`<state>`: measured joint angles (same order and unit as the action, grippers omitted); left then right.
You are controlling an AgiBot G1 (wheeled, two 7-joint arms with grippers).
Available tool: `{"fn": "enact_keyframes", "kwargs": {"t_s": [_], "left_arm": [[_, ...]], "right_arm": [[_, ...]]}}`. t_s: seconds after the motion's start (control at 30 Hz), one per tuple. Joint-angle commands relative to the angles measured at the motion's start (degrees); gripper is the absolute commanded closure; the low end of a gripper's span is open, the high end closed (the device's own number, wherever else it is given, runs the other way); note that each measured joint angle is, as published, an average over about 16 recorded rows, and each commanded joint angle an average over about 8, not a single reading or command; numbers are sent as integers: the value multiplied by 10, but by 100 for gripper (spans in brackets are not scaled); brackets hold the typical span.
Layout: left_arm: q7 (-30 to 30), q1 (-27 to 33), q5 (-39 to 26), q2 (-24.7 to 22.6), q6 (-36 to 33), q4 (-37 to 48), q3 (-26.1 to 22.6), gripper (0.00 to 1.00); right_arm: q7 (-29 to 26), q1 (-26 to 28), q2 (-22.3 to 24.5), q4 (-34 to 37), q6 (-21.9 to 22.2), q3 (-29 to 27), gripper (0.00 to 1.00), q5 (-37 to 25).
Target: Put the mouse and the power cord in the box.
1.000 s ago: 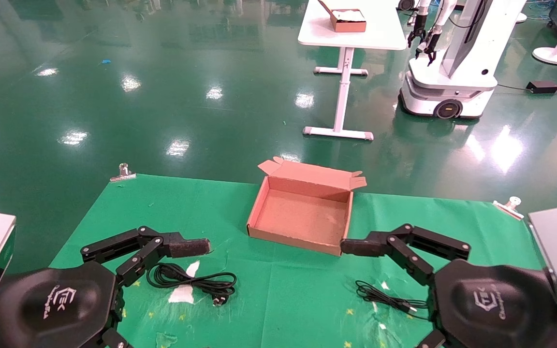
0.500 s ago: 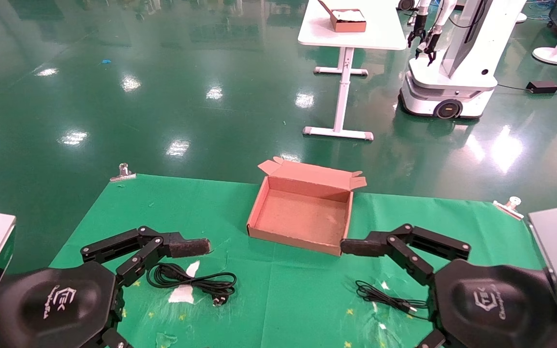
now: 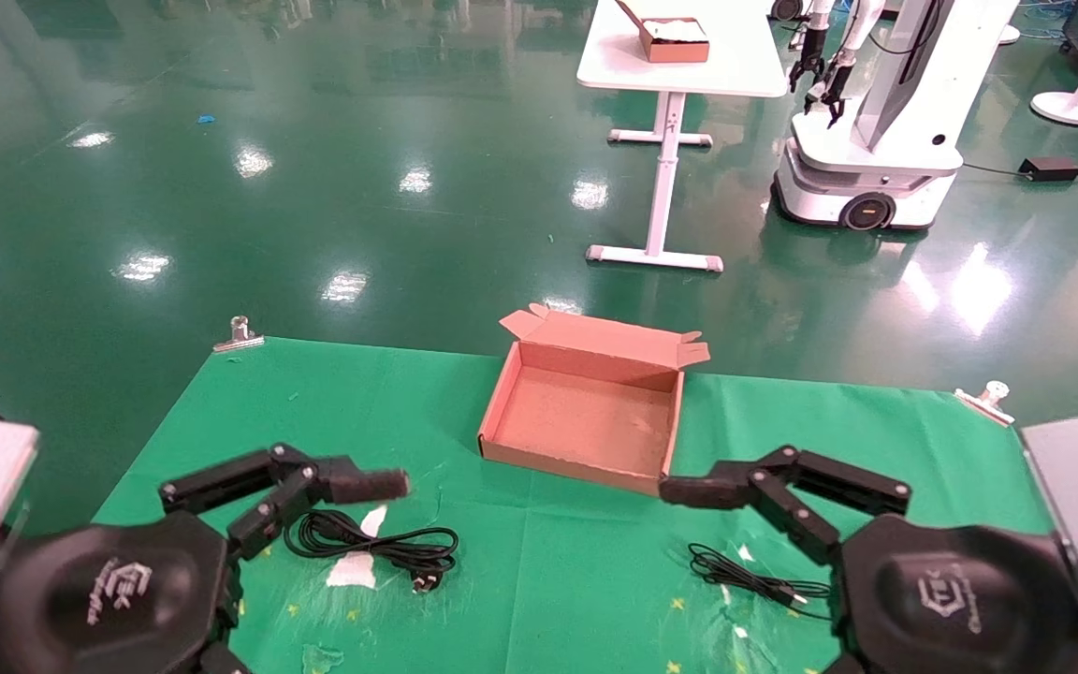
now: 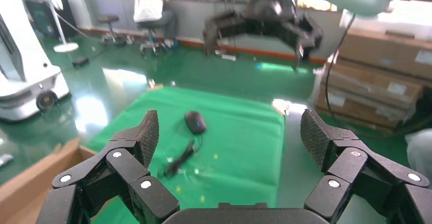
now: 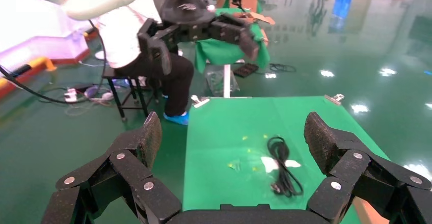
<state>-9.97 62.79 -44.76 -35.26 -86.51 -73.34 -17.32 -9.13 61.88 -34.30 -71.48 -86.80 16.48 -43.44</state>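
Note:
The brown cardboard box sits open and empty at the middle of the green table, its lid folded back. The power cord lies coiled in front of it to the left, just past my left gripper's upper finger; the right wrist view shows the power cord too. The mouse with its thin cable lies on the cloth; in the head view only the cable shows beside my right gripper's finger. My left gripper and my right gripper are both open wide and empty.
Metal clips hold the cloth at the far corners. A white patch lies under the cord. Far off stand a white table with a small brown box and another robot. A seated person is past the table's left end.
Both grippers have dipped a little. The box, cord and mouse cable have not moved.

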Motion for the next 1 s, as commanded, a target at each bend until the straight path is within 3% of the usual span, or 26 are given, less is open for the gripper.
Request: {"fn": "enact_keyframes", "kwargs": {"t_s": [0.03, 0.33, 0.57, 0.8, 1.0], "left_arm": [[2, 1, -7, 1, -3, -2, -3, 0], [44, 74, -115, -30, -31, 48, -55, 0], [133, 174, -249, -90, -38, 149, -139, 0], [245, 271, -381, -166, -12, 324, -214, 0], [324, 313, -457, -230, 75, 461, -243, 0]], "right_arm": [[3, -2, 2, 5, -3, 0, 0, -3], [61, 34, 21, 72, -37, 32, 0, -66], [147, 91, 23, 168, -32, 94, 0, -161], [252, 168, -27, 301, 10, 147, 0, -295], [337, 235, -90, 405, 55, 192, 0, -400]]}}
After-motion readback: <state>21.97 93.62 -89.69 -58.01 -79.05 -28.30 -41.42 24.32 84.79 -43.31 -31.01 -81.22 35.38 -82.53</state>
